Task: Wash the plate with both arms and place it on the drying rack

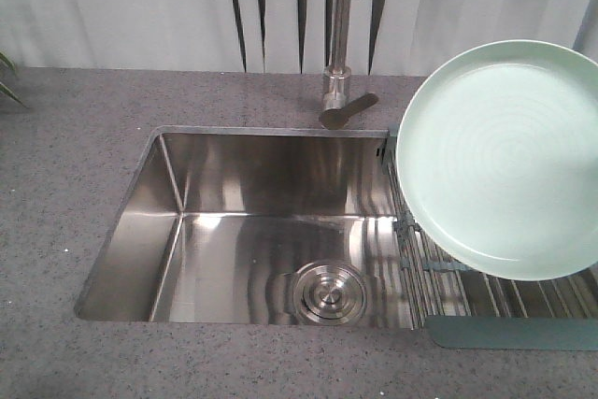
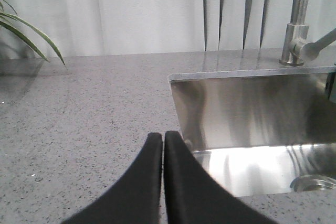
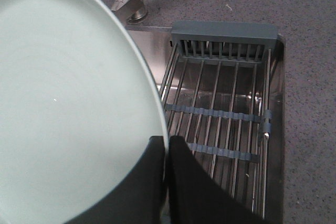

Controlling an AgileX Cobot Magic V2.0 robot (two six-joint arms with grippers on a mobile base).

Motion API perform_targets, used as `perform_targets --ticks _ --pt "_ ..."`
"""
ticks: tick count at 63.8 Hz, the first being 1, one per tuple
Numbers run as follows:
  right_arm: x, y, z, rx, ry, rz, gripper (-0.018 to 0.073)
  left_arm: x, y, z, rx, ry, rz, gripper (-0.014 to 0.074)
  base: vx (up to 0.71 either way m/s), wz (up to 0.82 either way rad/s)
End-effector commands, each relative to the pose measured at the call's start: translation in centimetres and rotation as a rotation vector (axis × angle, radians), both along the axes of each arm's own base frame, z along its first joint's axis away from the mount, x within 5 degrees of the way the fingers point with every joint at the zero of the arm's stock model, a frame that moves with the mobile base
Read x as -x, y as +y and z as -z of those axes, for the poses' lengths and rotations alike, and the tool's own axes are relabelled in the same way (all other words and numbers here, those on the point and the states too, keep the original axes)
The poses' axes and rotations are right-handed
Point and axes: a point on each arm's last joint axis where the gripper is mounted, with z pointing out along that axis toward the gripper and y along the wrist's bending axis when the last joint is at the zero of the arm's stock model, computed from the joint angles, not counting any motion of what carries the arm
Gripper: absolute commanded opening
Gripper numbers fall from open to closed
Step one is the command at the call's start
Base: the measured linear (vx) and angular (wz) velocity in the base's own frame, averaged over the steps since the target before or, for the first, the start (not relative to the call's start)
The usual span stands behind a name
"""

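The pale mint-green plate [image 1: 509, 156] hangs tilted in the air over the right side of the sink, above the drying rack [image 1: 486, 296]. In the right wrist view the plate [image 3: 63, 98] fills the left half, and my right gripper [image 3: 166, 142] is shut on its rim, one finger on each side. The drying rack [image 3: 220, 114] of steel rods with grey-blue end pieces lies below and to the right of it. My left gripper [image 2: 163, 137] is shut with nothing in it, over the counter just left of the sink. No arm shows in the front view.
The steel sink [image 1: 262, 231] has a round drain [image 1: 329, 292] in its floor. A tap [image 1: 341, 44] stands behind it. Speckled grey counter [image 1: 75, 156] surrounds the sink. Plant leaves [image 2: 26, 30] reach in at the far left. White curtains hang behind.
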Motion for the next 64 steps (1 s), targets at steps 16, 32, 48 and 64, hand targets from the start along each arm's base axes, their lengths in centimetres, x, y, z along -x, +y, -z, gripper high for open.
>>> perform_targets --ticks 16,32,48,64 --pt "0.04 -0.01 -1.38 -0.013 -0.084 0.024 -0.0003 0.02 -0.05 0.07 0.015 -0.058 0.005 -0.0006 -0.05 -0.13" --pt "0.04 -0.01 -1.38 -0.013 -0.084 0.024 -0.0003 0.02 -0.05 0.07 0.015 -0.058 0.005 -0.0006 -0.04 -0.13" --pt "0.04 -0.01 -1.38 -0.013 -0.084 0.024 -0.0003 0.02 -0.05 0.07 0.015 -0.058 0.005 -0.0006 -0.02 -0.09" --pt "0.04 -0.01 -1.38 -0.013 -0.084 0.024 -0.0003 0.02 -0.05 0.07 0.015 -0.058 0.005 -0.0006 0.0 -0.02"
